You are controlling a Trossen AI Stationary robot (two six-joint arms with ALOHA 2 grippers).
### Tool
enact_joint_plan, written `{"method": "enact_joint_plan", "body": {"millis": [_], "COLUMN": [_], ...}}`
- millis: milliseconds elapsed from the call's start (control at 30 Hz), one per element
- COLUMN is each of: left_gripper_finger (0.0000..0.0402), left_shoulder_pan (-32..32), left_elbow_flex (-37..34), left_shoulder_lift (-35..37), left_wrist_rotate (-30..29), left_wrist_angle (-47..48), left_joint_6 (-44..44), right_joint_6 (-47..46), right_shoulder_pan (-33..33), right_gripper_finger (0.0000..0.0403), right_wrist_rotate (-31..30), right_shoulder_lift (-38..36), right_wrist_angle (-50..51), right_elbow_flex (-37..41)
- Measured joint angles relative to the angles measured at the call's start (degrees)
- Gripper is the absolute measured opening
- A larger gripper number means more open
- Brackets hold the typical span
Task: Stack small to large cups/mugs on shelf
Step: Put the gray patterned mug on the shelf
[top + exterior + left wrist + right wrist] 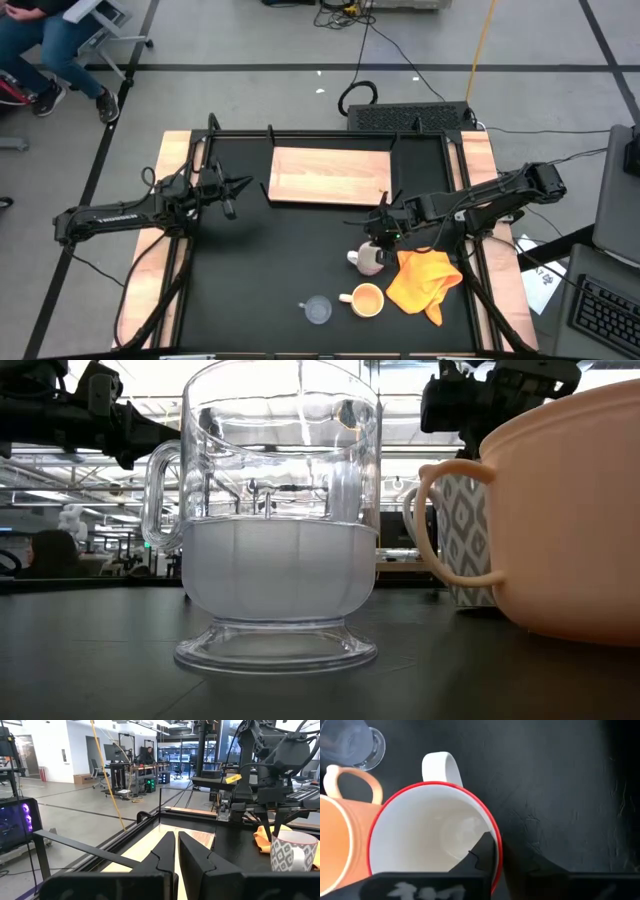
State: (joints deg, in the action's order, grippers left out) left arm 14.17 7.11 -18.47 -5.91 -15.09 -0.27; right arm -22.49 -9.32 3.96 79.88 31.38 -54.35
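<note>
Floor (pixel 250 40) grey, smooth, marked with dark taped lines; a yellow cable (pixel 482 40) and black cables (pixel 385 55) run loose across it beyond the table; a person's legs (pixel 60 50) and a chair base show at the far left corner. Room beyond is an open workshop; desks with monitors (pixel 116 755) and office chairs (pixel 100 772) along a white wall (pixel 50 745); overhead strip lights (pixel 90 455) lit; a lit screen (pixel 15 822) stands near the table edge.

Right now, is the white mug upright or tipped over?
Upright. The white mug stands mouth up, its inside empty, with the right gripper clamped on its rim.
</note>
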Motion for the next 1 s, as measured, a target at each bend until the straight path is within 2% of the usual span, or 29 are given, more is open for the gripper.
{"method": "enact_joint_plan", "body": {"millis": [300,567,1000], "left_gripper_finger": [0.0024,0.0024,0.0024], "left_shoulder_pan": [0.00,0.00,-0.01], "left_elbow_flex": [0.00,0.02,0.01], "left_shoulder_lift": [-0.01,0.01,0.01], "left_wrist_rotate": [0.00,0.00,0.02], "left_wrist_angle": [0.04,0.09,0.11], "left_joint_6": [-0.02,-0.02,-0.24], "right_joint_6": [7.85,16.28,15.28], "right_shoulder_pan": [-0.07,0.74,4.90], "right_gripper_finger": [0.0007,0.0007,0.0007], "right_wrist_rotate": [-2.83,-0.52,0.70], "right_shoulder_lift": [0.00,-0.04,0.00], "right_wrist_angle": [-1.23,-1.91,2.21], "right_elbow_flex": [0.00,-0.02,-5.32]}}
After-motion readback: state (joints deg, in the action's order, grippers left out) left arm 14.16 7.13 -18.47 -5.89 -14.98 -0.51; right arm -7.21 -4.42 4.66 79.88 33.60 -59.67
